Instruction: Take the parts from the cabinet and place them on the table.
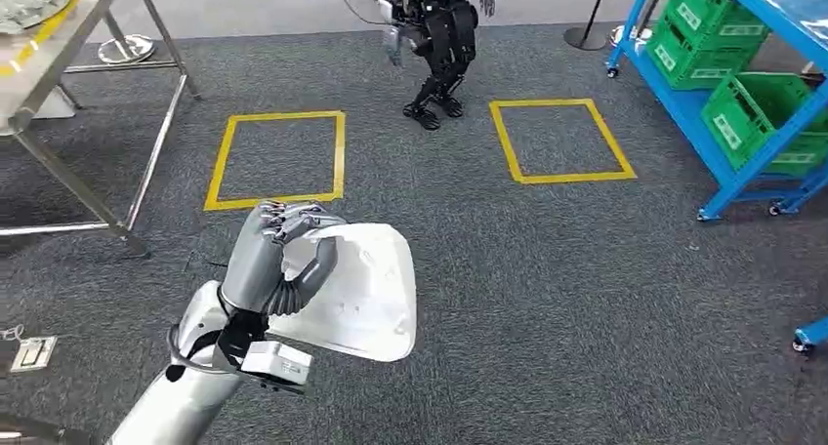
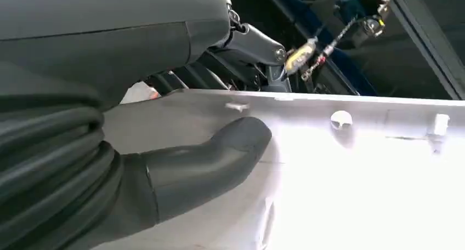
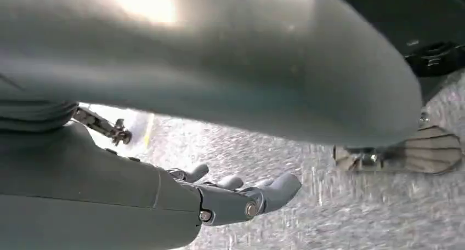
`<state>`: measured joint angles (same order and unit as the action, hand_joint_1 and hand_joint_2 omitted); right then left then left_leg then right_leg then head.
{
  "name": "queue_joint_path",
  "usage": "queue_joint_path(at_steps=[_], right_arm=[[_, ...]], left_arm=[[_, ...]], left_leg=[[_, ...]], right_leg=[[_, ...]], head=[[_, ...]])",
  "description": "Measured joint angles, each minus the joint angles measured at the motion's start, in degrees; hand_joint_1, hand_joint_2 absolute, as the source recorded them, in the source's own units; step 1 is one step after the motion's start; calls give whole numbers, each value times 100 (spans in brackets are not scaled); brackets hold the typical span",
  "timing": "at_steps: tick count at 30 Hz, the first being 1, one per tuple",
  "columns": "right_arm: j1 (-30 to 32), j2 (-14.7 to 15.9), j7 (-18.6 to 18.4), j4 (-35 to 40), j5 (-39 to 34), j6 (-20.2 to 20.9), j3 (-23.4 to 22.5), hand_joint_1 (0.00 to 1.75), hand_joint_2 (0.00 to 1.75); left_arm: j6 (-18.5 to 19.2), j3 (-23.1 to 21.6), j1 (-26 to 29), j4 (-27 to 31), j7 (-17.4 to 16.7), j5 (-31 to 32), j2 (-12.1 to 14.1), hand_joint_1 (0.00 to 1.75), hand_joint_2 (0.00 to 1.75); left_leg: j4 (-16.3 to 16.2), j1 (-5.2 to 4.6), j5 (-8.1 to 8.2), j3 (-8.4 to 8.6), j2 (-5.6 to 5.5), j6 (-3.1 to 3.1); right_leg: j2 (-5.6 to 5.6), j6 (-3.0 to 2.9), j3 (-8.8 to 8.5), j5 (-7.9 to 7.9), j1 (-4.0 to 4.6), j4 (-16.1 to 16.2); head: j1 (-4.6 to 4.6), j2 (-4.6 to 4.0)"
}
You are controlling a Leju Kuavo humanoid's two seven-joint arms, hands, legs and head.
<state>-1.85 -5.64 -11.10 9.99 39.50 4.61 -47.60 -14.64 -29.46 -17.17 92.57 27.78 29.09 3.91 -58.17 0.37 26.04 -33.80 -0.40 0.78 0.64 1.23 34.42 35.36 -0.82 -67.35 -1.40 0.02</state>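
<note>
The left hand (image 1: 283, 255) is clamped on a white plastic panel (image 1: 366, 294), fingers hooked over its top edge and thumb (image 2: 208, 157) pressed flat on its face, holding it out over the grey carpet (image 1: 547, 299) between the metal worktop (image 1: 59, 64) on the left and the blue shelf rack (image 1: 727, 123) with green crates (image 1: 703, 30) on the right. The right hand (image 3: 241, 198) hangs over the carpet holding nothing, fingers loosely apart. Ahead, another dark robot (image 1: 434, 40) stands beyond two yellow floor squares (image 1: 278, 159).

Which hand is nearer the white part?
Left. The left hand grips the white part along its edge; the right hand hangs empty above the carpet, apart from it.
</note>
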Motion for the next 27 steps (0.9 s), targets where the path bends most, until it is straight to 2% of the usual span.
queue_joint_path(at_steps=[1,2,3,4,5,6,7,8,9,11,12,13,14,15,17,18,19,20,21,22,23,24,27], right_arm=[[17,-4,0,0,-20,-17,-4,0,0],[36,-9,0,0,-41,-37,-15,0,0],[54,-9,2,0,-51,-44,-24,0,0],[63,-9,4,0,-53,-46,-28,0,0],[67,-11,15,0,-55,-55,-35,0,0],[66,-11,31,0,-57,-55,-44,0,0],[69,-11,35,0,-57,-55,-50,0,0],[66,-15,35,0,-55,-57,-65,0,0],[64,-31,48,0,-55,-59,-76,0,0],[49,-31,46,0,-46,-74,-79,0,0],[54,-39,39,0,-40,-87,-79,0,0],[56,-50,46,0,-37,-87,-81,0,0],[67,-50,52,0,-37,-87,-83,0,0],[71,-50,52,0,-37,-87,-85,0,0],[85,-50,52,0,-37,-87,-98,0,0],[86,-50,50,0,-37,-87,-107,0,0],[83,-50,50,0,-31,-87,-114,0,0],[79,-50,50,0,-29,-87,-120,0,0],[76,-54,48,0,-29,-87,-120,0,0],[74,-59,37,0,-22,-87,-122,0,0],[75,-57,35,0,-22,-87,-122,0,0],[78,-57,35,0,-22,-87,-127,0,0],[37,-61,35,0,-22,-87,-129,0,0]], left_arm=[[13,-6,3,-13,18,-22,-9,175,175],[33,-11,6,-37,48,-44,-9,175,175],[33,-13,9,-62,66,-53,-9,175,175],[33,-15,11,-81,77,-68,-11,175,175],[33,-15,11,-94,92,-77,-15,175,175],[33,-17,11,-103,105,-83,-20,175,175],[33,-17,10,-103,109,-85,-24,175,175],[33,-20,9,-101,110,-90,-31,175,175],[33,-24,10,-99,112,-90,-39,175,175],[33,-35,18,-81,123,-92,-41,175,175],[39,-37,17,-77,125,-92,-39,175,175],[41,-37,25,-72,127,-94,-39,175,175],[50,-44,-4,-72,129,-96,-39,175,175],[50,-46,-19,-70,127,-96,-41,175,175],[57,-55,-13,-77,127,-96,-54,175,175],[68,-61,-12,-83,127,-96,-55,175,175],[90,-68,-12,-90,118,-96,-55,175,175],[98,-68,-11,-92,103,-96,-48,175,175],[98,-72,-16,-88,101,-96,-50,175,175],[98,-79,-23,-85,96,-94,-55,175,175],[98,-83,-27,-88,92,-96,-59,175,175],[98,-87,-28,-83,83,-90,-70,175,175],[98,-96,-27,-83,66,-77,-70,175,175]], left_leg=[[-3,-8,0,-8,-79,6],[-10,-14,-1,-16,-169,8],[-24,-16,-1,-21,-256,7],[-41,-15,1,-20,-344,4],[-63,-11,7,-23,-433,-4],[-84,-6,15,-22,-520,-19],[-103,4,24,-38,-578,-44],[-136,-23,38,-73,-637,-92],[-134,-12,22,-97,-706,-138],[-76,20,-15,-116,-830,-222],[-70,21,-24,-154,-900,-267],[-164,17,26,-162,-613,-255],[-410,-13,204,-286,-237,-257],[-832,-8,447,-483,-81,-276],[-1665,8,810,-866,-19,-304],[-1864,17,837,-949,-14,-319],[-1750,23,715,-877,2,-327],[-1375,24,503,-666,34,-324],[-857,24,279,-379,111,-317],[-313,21,98,-59,355,-303],[-136,-32,162,36,540,-250],[-107,-14,120,33,457,-190],[-86,-55,95,-10,235,-88]], right_leg=[[-32,2,238,181,2,-452],[-40,3,446,274,4,-815],[-44,2,540,225,2,-925],[-51,-5,497,27,0,-759],[-64,-12,351,-246,-9,-383],[-141,-24,120,-546,-22,149],[-434,-25,-81,-735,-55,610],[-640,-18,-109,-644,-54,728],[-526,-59,-101,-676,-43,737],[-412,-128,-112,-675,5,734],[-320,-184,-135,-708,-37,786],[-223,-228,-153,-730,-35,822],[-150,-286,-162,-727,-17,834],[-68,-306,-159,-724,2,833],[113,-325,-155,-711,23,828],[200,-327,-153,-708,27,826],[288,-325,-157,-704,29,825],[372,-314,-163,-697,29,823],[444,-298,-175,-686,28,817],[508,-271,-194,-668,29,808],[563,-228,-205,-637,82,792],[616,-197,-215,-625,71,790],[806,-86,-286,-630,48,827]], head=[[0,0],[0,0],[0,0],[2,0],[2,0],[4,0],[4,0],[6,0],[4,0],[6,0],[2,0],[5,0],[-48,0],[-53,0],[-53,0],[-55,0],[-55,0],[-55,0],[-57,0],[-55,0],[-53,0],[-46,0],[-48,0]])
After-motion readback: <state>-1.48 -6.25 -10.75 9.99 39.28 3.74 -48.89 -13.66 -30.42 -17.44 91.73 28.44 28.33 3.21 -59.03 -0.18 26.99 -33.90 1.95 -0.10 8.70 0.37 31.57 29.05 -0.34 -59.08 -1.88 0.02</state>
